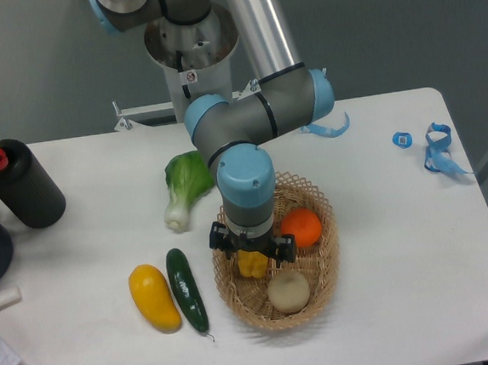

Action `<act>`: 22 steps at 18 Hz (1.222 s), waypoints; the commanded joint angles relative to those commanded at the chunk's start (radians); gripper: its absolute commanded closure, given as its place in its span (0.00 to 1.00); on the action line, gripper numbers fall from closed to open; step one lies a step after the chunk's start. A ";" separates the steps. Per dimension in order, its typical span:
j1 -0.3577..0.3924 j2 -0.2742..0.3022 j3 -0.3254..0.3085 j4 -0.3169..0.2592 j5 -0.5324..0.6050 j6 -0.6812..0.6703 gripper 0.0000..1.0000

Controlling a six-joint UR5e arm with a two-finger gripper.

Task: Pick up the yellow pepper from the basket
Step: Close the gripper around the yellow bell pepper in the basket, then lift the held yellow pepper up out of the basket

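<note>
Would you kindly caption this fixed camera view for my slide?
UR5e tool lowered over the yellow pepper in the basket, beside an orange.

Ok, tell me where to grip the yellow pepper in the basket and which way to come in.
Grip the yellow pepper across its blocky body, coming straight down from above. It sits low in the basket, whose flared rim blocks a side approach, and the orange and pale round fruit lie close by. The gripper is already over it, fingers either side; whether they touch it is unclear.
</note>
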 joint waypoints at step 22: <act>0.106 0.098 0.109 -0.003 -0.110 0.020 0.75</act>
